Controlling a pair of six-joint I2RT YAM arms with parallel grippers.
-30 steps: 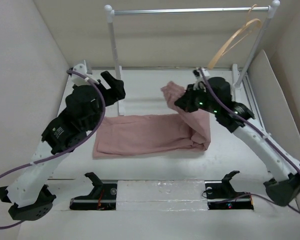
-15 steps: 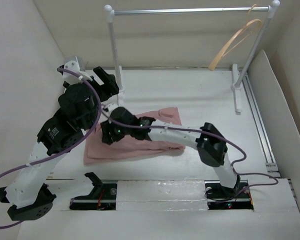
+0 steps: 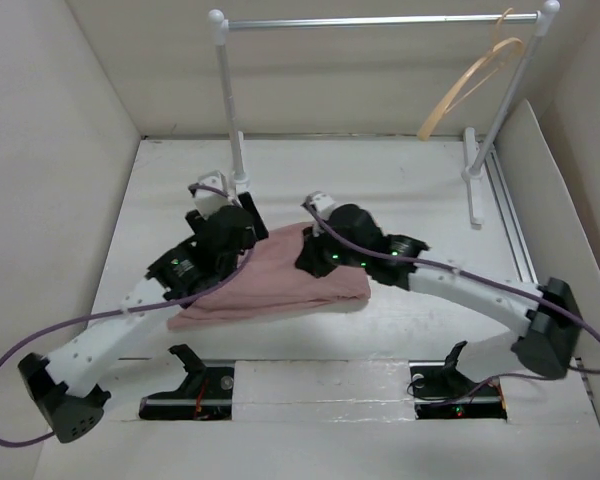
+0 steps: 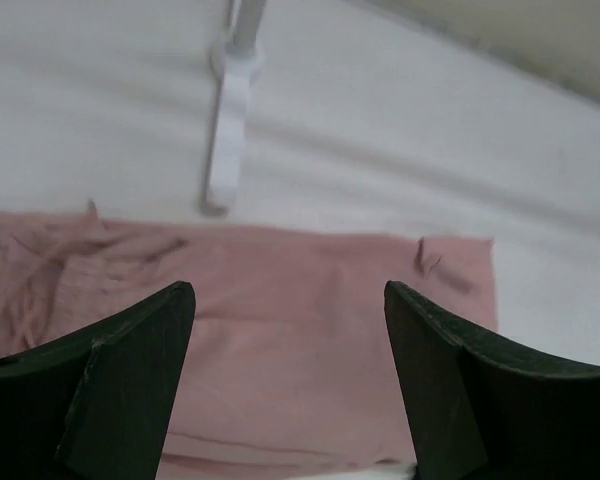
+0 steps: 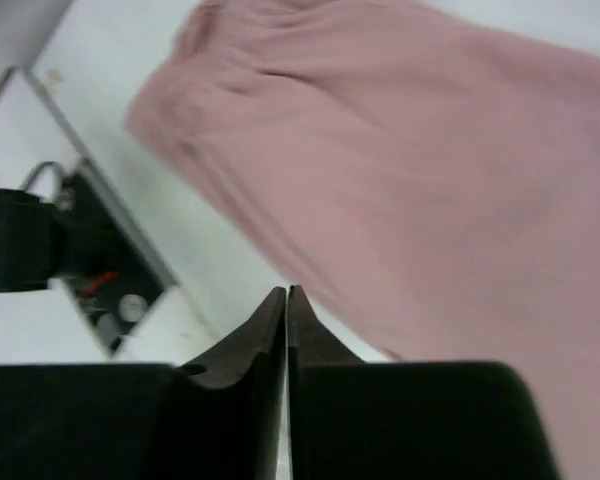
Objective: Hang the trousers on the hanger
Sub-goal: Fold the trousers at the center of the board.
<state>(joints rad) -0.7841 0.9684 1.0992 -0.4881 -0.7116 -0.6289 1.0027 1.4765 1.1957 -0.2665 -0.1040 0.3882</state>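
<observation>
1. There is one pair of pink trousers (image 3: 280, 285). It lies flat and folded on the white tabletop (image 3: 380, 180).
2. The long side of the trousers runs from left to right. The left end sits a little closer to the arm bases than the right end.
3. In the left wrist view, the left end of the trousers has more wrinkles than the right end.
4. The left end effector (image 4: 287, 295) is right above the trousers, over their back edge. Its two black fingers (image 4: 130, 360) stand wide apart and hold nothing.
5. Past the left end effector, the white foot (image 4: 225, 140) of the clothes rail (image 3: 380, 20) lies on the tabletop, just beyond the trousers.
6. The right end effector (image 5: 286, 292) is above the middle of the trousers. Its two fingers (image 5: 240, 350) are pressed together, with only a thin line between them. It holds nothing.
7. There is one tan wooden hanger (image 3: 470, 78). It hangs by its hook on the right end of the rail, far behind and to the right of the right end effector.
8. The hanger is tilted. Its long curve runs from the hook at the top right down to the left.
9. There is one rail and there are two arms.
</observation>
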